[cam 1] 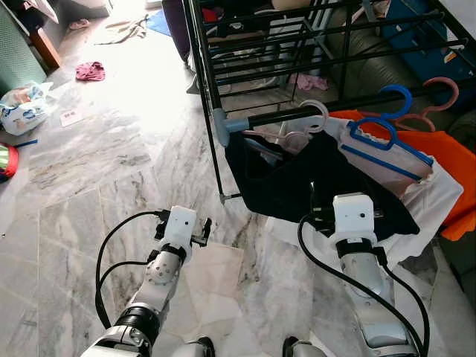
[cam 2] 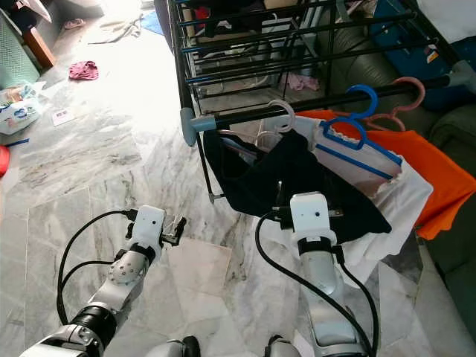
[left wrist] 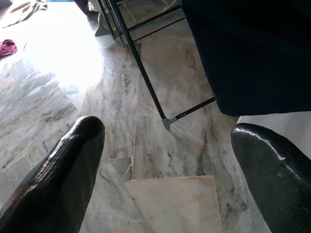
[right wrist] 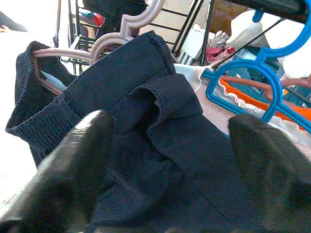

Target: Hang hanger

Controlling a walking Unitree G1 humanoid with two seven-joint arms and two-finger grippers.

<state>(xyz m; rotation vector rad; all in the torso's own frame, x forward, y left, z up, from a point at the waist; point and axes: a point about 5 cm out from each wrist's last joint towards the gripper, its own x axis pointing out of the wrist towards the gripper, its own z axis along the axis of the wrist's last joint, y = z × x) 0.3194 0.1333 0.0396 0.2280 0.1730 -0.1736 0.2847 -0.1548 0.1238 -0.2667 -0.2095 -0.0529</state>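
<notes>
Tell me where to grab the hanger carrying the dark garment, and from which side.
Judgement: grip the pale hanger at its neck, just below the hook, where it stands bare above the dark garment. The right shoulder is wrapped in cloth. Come from the robot's side with the right gripper, already open and facing it. The blue hanger crowds the right side, so stay left of it.

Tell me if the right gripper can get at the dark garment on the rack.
Probably yes: the right gripper has open jaws right at the dark garment, nothing between them.
</notes>
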